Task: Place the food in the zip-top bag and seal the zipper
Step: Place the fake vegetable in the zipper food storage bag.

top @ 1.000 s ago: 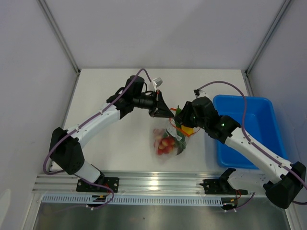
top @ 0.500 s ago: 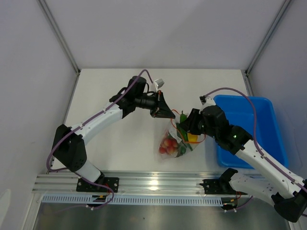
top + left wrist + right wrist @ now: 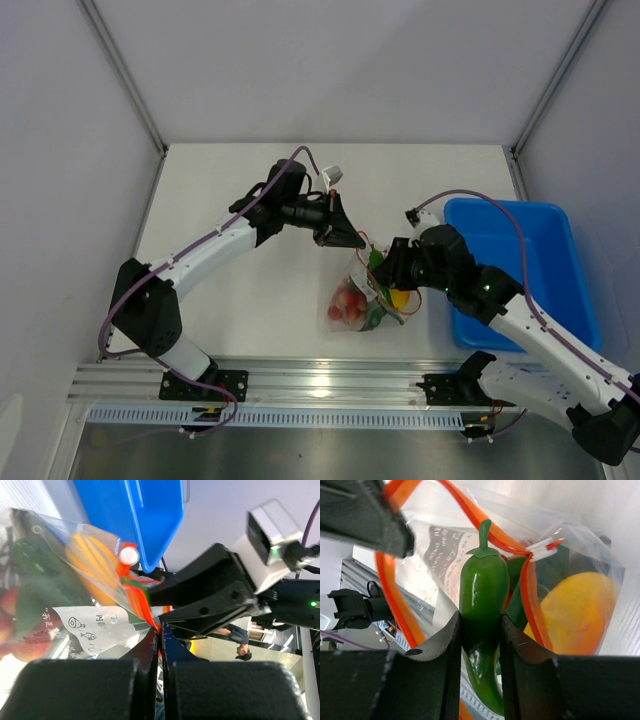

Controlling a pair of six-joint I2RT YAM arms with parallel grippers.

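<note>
Your right tool (image 3: 480,625) has dropped lower-centre, clamping the green pepper (image 3: 482,590). Your left tool (image 3: 160,636) pinches the zipper (image 3: 137,597); tugging could free it.

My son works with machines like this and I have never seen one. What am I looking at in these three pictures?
Two white robot arms are bolted to the near edge of a table. The wide picture looks down from above: the left arm and right arm meet over a clear bag, with a blue bin on the right. The other two pictures come from a small camera on each wrist, looking along that arm's own jaws. The left jaws are shut on the bag's orange strip, holding its edge. The right jaws grip a green pepper at the open mouth. Red-and-yellow fruits and a yellow pepper are already inside.
</note>
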